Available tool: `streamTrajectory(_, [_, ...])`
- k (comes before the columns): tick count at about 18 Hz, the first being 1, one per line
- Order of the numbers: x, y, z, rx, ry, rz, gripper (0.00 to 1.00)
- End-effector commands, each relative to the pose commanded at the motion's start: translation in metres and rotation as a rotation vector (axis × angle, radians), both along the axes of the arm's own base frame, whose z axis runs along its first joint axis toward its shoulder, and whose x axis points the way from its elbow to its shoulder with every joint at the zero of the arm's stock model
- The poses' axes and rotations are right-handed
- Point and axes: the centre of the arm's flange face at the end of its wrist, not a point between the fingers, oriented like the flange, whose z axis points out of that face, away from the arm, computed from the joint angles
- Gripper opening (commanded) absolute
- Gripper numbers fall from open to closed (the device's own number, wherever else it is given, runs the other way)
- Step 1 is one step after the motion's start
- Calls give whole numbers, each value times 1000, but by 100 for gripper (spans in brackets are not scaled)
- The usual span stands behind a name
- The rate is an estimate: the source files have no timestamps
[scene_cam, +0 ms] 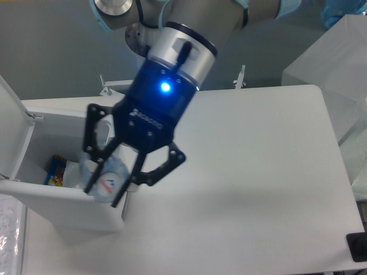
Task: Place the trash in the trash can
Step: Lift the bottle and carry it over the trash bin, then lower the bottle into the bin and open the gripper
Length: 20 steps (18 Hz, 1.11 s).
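A: Where is the bottle [106, 182] at this moment?

B: Pinched in the gripper [104, 193]. The fingers [90, 182] close on its end, one on each side, and the label end shows between them. The rest of the bottle runs up behind the fingers and is mostly hidden.

A: And relative to the bin [57, 197]?

B: The fingers hang over the bin's near right corner, so the bottle sits above the opening, right at the rim. I cannot tell whether it touches the rim.

A: Why is the arm tilted like that?

B: My guess is that it leans toward the bin so the bottle's long body points down into the opening rather than lying across the rim. A crushed bottle that long could bridge the rim if let go flat.

A: Is the lid [10, 129] in the way?

B: No. It stands open on the far side of the bin from the fingers, leaving the top free.

A: Anything inside already?

B: Beyond the fingers, down in the bin, lies a crumpled wrapper [63, 170] with blue and orange print. So I judge one piece is done and the bottle is the last.

A: What does the next step need?

B: Probably a little more travel inward over the opening before the fingers spread, since here the bottle is close to the edge and might tip out onto the surface [258, 172].
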Motion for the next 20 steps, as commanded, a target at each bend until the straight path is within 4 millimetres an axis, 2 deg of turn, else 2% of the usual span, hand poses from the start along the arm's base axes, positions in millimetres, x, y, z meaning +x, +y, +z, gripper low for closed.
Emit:
streamTrajectory(3, [23,-1,5,1,3,-24,0])
streamTrajectory(6, [36,2,3,-3,0,-43,0])
streamTrajectory(10, [49,3,-22,-27,23,-88,0])
streamTrajectory(14, [69,-8,-49,-31,143,-181,0])
streamTrajectory(17, [85,-9,-62,-28,195,-238,4])
streamTrajectory(18, [86,-8,-62,-26,197,-242,9])
streamTrajectory(19, [86,-7,-62,-25,199,-242,19])
streamTrajectory(20, [85,-7,-63,-26,199,-243,34])
